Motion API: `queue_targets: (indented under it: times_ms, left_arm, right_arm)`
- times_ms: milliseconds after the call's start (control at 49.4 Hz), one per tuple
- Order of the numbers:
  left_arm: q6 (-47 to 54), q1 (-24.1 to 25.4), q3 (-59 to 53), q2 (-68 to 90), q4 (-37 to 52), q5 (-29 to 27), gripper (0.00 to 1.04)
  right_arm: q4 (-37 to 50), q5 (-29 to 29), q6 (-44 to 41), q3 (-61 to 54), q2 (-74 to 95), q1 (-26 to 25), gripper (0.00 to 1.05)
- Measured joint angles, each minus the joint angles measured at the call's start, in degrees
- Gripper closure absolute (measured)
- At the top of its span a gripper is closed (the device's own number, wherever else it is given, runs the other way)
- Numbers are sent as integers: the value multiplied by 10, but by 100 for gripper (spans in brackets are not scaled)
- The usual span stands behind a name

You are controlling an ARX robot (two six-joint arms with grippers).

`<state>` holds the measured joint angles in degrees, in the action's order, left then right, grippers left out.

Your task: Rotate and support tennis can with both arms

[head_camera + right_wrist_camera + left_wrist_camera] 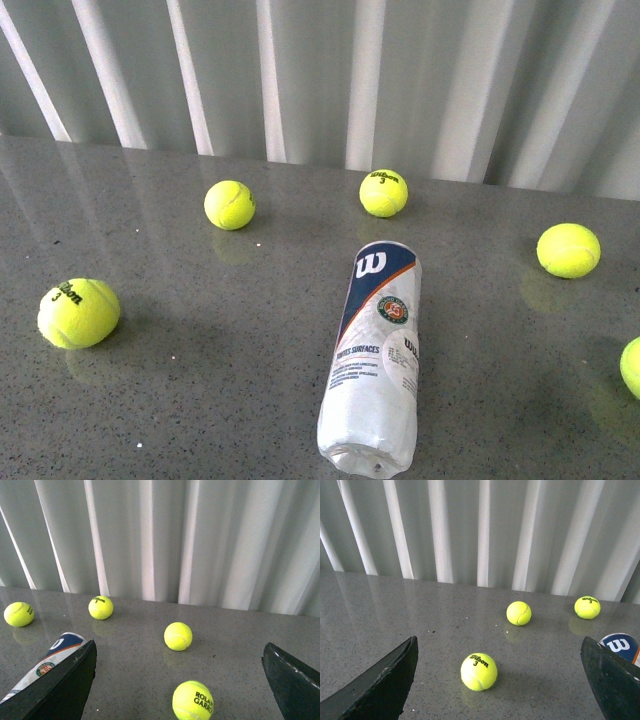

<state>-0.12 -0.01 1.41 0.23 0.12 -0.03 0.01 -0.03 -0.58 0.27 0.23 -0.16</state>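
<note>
The tennis can [372,355] is lying on its side on the grey table [200,390], a little right of centre and close to the robot. Its long axis is running away from the camera, with the Wilson logo end at the far side and the clear, crumpled end nearest.

The left gripper [498,647] is standing wide open and holding nothing. Its black fingers [380,685] are framing a ball [479,671] on the table beyond them, and the can's logo end [621,646] is peeking out just beside one finger. The right gripper [180,662] is also spread open and empty, with the can [47,665] passing behind one of its fingers [65,682]. Neither gripper is touching the can, and neither arm is showing in the front view.

Five balls are sitting loose around the can, none touching it. The closest one [383,192] is resting just past the logo end, and a white curtain [320,70] is hanging behind the table.

The can is looking light and thin-walled. The dents suggest it is giving under pressure, so a hard squeeze at mid-length would probably buckle it. The glossy label is likely slippery, and the round body is apt to roll on the smooth table. The ends are probably the stiffest parts, so one gripper could take each end, closing gently. Whether anything is inside is not showing.
</note>
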Motion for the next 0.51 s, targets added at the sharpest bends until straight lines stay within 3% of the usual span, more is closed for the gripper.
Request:
queue_targets:
  times_ms: [101,283,405,506]
  left_arm:
    - [0,0,0,0,0,0,7]
    - [0,0,0,0,0,0,7]
    - [0,0,0,0,0,0,7]
    - [0,0,0,0,0,0,7]
  right_arm:
    - [-35,19,-32,24,41,-5,7]
    - [116,-100,-36,155,268,-93,7]
    - [144,-128,-15,250,409,-90,7]
    - [93,-145,31,389,602,-64,7]
